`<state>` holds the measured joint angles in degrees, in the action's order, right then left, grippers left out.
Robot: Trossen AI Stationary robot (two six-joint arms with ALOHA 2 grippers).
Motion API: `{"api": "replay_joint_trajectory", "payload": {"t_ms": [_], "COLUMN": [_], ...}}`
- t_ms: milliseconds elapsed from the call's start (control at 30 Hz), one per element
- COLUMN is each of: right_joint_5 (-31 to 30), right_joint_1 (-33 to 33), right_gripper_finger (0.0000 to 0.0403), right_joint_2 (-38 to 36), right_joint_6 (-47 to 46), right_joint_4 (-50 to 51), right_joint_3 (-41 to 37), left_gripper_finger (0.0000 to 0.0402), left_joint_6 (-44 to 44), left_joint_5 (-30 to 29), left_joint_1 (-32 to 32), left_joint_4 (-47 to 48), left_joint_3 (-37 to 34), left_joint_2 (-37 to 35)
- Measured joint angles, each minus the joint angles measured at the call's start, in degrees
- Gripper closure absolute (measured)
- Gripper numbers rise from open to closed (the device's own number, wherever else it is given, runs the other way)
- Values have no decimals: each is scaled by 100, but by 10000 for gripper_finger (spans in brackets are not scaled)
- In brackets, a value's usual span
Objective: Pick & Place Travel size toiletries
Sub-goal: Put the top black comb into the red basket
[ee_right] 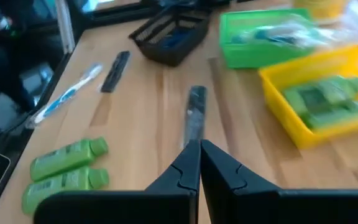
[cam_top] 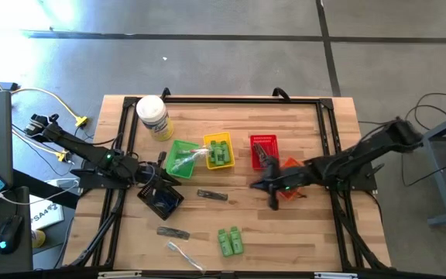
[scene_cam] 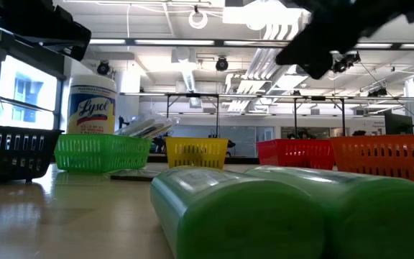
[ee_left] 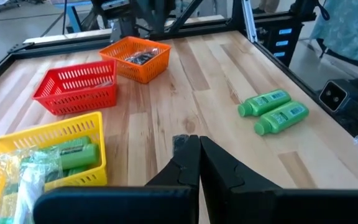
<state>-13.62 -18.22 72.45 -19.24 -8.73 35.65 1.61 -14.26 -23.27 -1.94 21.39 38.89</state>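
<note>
Baskets sort by kind — green bottles (cam_top: pixel 221 152) fill the yellow basket (cam_top: pixel 207 142); both the left gripper (ee_left: pixel 199 149) and right gripper (ee_right: pixel 199 152) hover closed, empty.

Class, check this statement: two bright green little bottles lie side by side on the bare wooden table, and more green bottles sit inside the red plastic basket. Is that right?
Not quite. The two bright green little bottles do lie side by side on the wooden table, but the other green bottles sit in the yellow plastic basket, not the red plastic basket, which holds no green bottles. The high view shows it.
</note>
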Motion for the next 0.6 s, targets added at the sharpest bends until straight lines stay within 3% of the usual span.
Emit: {"api": "replay_joint_trajectory", "payload": {"t_ms": [333,433,600], "right_joint_5": [421,984,1625], "right_joint_1": [402,493,567], "right_gripper_finger": [387,347,242], "right_joint_2": [2169,2721,3519], "right_joint_6": [103,85,139], "right_joint_4": [303,699,772], "right_joint_3": [2034,2548,3157], "left_gripper_finger": [401,401,401], "left_joint_6": [17,24,175], "left_joint_5": [17,22,24], "left_joint_1": [0,0,0], "left_joint_4": [239,256,295], "left_joint_3": [-2,-2,-2], "left_joint_2": [0,0,0]}}
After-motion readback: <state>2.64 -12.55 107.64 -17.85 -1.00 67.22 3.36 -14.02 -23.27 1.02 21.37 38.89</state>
